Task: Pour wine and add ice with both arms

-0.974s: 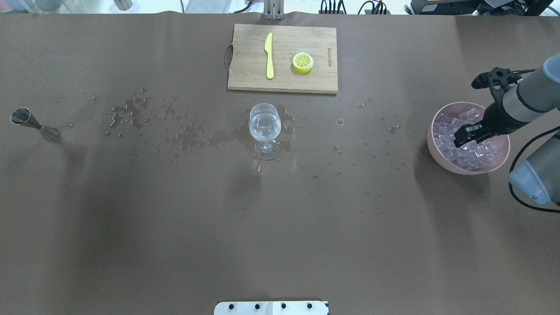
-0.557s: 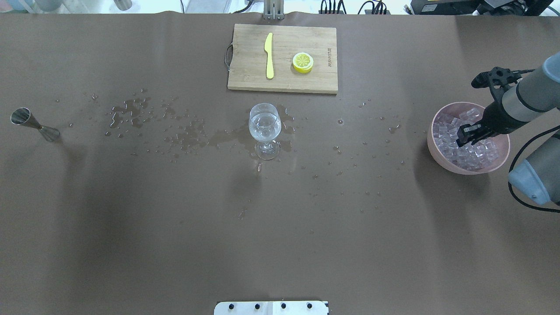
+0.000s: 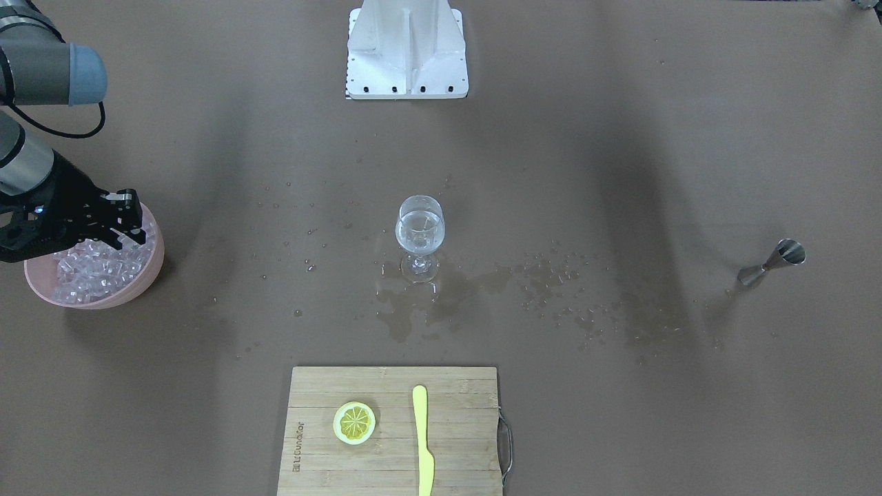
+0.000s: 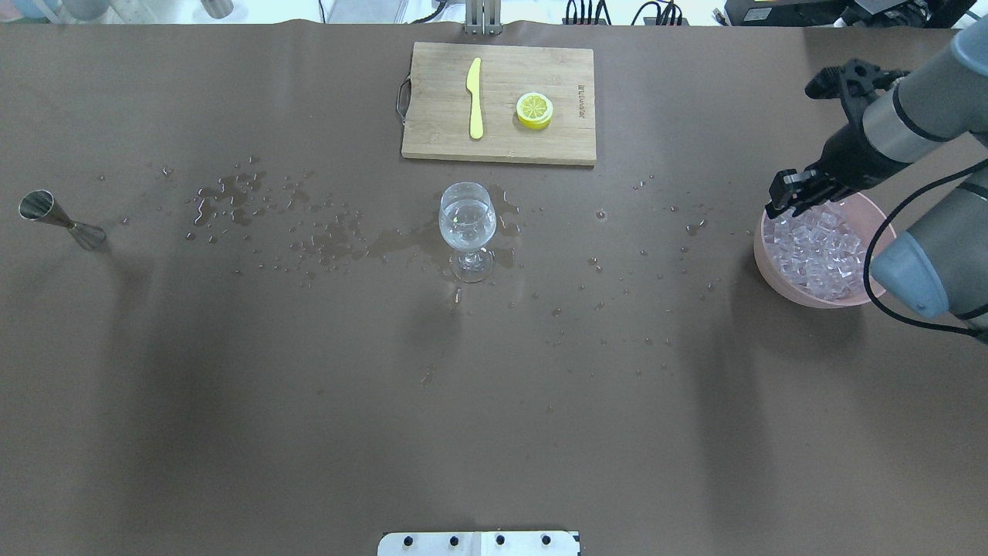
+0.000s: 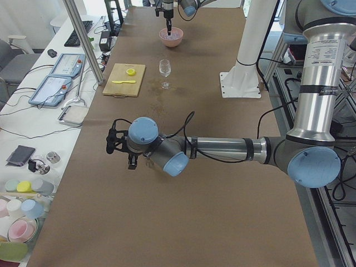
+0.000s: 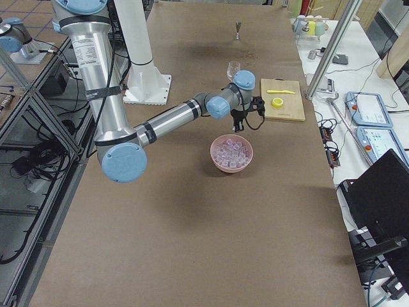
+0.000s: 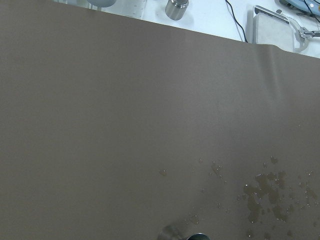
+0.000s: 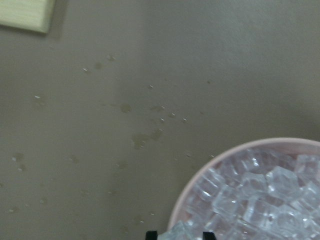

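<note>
We are carrying ice to the glass. The right black two-finger gripper (image 4: 778, 205) is hanging over the upper-left rim of the pink round plastic bowl (image 4: 772, 282) at the right edge of the overhead view. In the right wrist view, a small clear glassy ice cube (image 8: 176, 234) is sitting between the fingertips at the bottom edge, so we are judging the jaws closed on it. The heap of clear ice cubes (image 4: 818, 247) is lying in the bowl.

The clear stemmed wine glass (image 4: 466, 224) is standing upright at frame centre, well apart from the bowl, with the clear colourless wine (image 4: 466, 233) inside it. The left black gripper (image 5: 133, 162) is showing only in the left side view, empty, but we cannot tell whether it is open or closed.

For a clean step, we are advising the following:
- Rising clear of the bowl rim before travelling.
- Gripping firmly, since the cube is probably slippery.
- Centring over the glass mouth.
- Lowering close before releasing, because the wet brown table covering (image 4: 494, 401) around the foot is making a knocked glass likely to slide.
</note>
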Tool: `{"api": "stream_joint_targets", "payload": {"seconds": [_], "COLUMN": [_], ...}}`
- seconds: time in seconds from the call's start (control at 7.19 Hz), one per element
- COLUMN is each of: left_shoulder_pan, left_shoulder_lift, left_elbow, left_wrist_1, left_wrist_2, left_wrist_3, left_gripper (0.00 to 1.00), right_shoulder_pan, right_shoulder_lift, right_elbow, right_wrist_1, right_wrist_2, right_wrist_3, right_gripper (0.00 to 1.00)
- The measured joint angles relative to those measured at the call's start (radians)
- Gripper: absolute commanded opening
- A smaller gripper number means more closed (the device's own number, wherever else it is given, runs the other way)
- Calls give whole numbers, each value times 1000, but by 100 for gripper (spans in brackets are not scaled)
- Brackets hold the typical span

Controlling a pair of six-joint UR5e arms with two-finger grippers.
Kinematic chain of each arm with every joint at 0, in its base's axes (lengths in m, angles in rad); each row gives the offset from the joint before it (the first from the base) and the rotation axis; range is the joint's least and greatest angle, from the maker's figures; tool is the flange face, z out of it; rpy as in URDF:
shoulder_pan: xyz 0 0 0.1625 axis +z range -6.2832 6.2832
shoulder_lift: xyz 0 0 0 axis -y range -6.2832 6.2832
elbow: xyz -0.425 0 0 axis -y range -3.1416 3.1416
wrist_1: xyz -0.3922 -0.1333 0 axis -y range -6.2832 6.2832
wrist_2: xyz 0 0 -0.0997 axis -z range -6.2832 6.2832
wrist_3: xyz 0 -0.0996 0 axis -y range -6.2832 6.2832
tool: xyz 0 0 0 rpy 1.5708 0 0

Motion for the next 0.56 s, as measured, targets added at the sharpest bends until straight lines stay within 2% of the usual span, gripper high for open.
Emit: {"api": "stream_joint_targets", "payload": {"seconds": [0.28,0.56], "left_shoulder_pan": [2,3], "left_shoulder_lift": [7,20], "left_elbow": [5,10], "left_wrist_1": [0,0], "left_wrist_2": [0,-1], "left_wrist_3": [-1,0], "left_gripper": [98,98], "right_shoulder_pan": [-40,-138], "right_shoulder_lift": [192,347], "right_elbow": [28,18], "right_wrist_1": [-141,-166], "right_wrist_2": [-4,-69], "right_wrist_3": [201,425], "right_gripper": [0,0]}}
